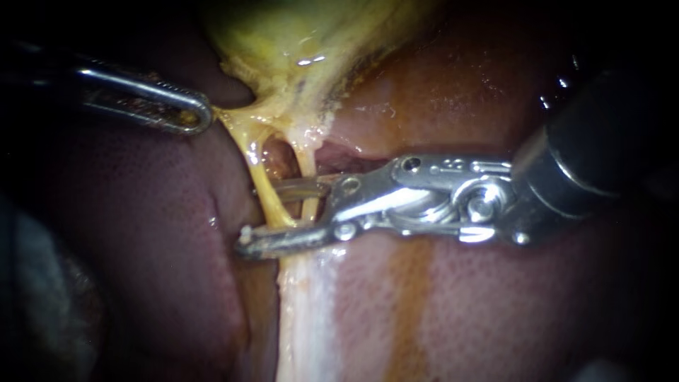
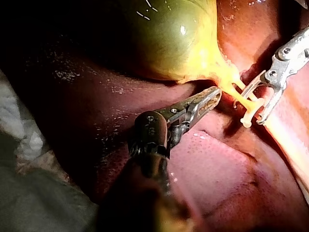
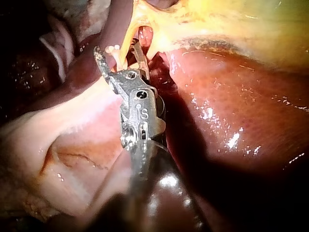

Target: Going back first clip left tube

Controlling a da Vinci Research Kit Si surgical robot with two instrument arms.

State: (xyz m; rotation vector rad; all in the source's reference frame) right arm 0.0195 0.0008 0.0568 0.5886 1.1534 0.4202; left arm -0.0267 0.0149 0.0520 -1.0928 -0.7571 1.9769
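Centre of the frame, endoscope view: right tool (image 1: 260,212), in from the right edge, jaws well apart and empty, opened off a closed white clip (image 2: 245,123). Jaws still astride the left tube (image 1: 263,185), a thin yellow strand dropping from the gallbladder (image 1: 297,42) at top centre; right tube (image 1: 309,185) just beside it and seemingly inside the same span (hard to be sure from this angle). Upper left of the frame: left tool (image 1: 194,117), clenched on yellow tissue at the gallbladder's neck, with that tissue stretched toward the left edge and both tubes taut. Lower half and right side: liver (image 1: 495,297), dark red and glossy, with a pale band (image 1: 300,318) running down from under the jaws.

Judging by its closed arms, clip already latched; closed clip visible on the left tube.

Left tube, by the look of it: soft, light, wet and slippery, and fragile enough to tear under a sideways tug. Best taken across its bare middle stretch, below the fork and above the pale band, squarely, with no twisting. Clip: probably light, stiff plastic (secure on the tube by itself), so no snagging on the right tube during any move back toward the right edge.
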